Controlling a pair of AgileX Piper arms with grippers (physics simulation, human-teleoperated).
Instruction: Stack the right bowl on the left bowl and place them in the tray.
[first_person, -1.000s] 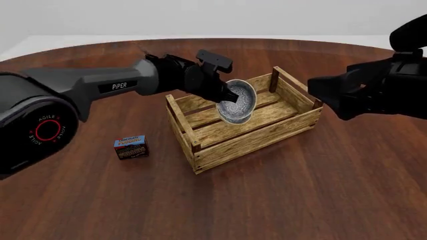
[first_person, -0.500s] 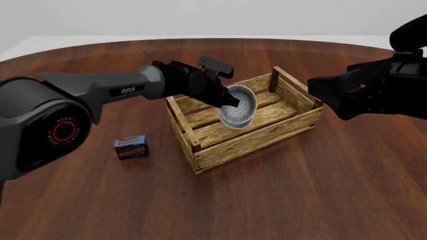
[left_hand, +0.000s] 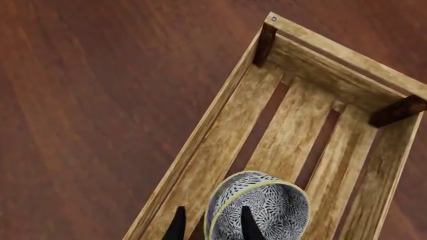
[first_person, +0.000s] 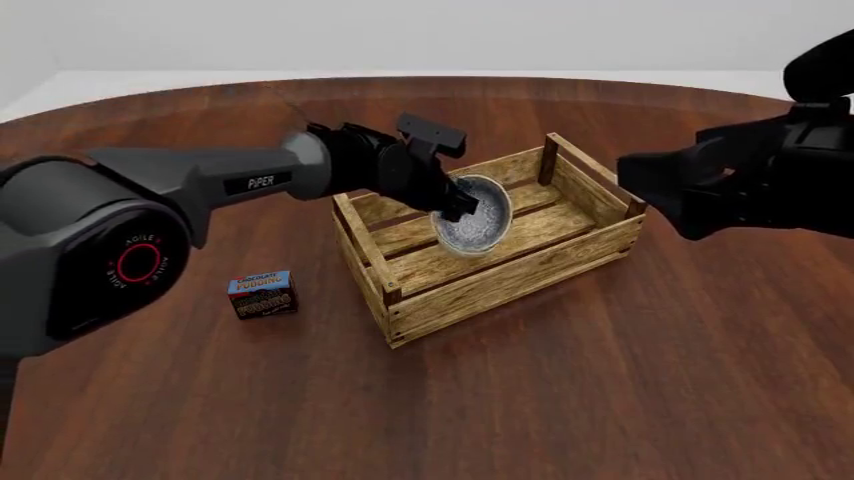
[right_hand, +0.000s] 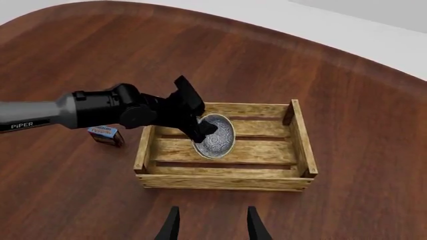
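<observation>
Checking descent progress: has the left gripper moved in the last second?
Yes. The left gripper, holding the bowls, has sunk lower into the tray.

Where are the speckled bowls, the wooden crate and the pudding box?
speckled bowls (first_person: 478, 215): front view, patterned inside.
wooden crate (first_person: 514, 283): front view, near side wall.
pudding box (first_person: 263, 294): front view, its top face.

Worktop (first_person: 561, 400): dark reddish wood, visible grain, smooth with a soft sheen. Tray (first_person: 514, 285): pale rough-sawn slats, matt, darker wood corner posts. Bowls (first_person: 477, 214): white, glazed-looking, fine blue-grey speckle, thin yellowish rim in the left wrist view. Arms (first_person: 200, 185): matt grey and black shells, plastic-looking. Box (first_person: 263, 294): printed card, blue and brown.
</observation>
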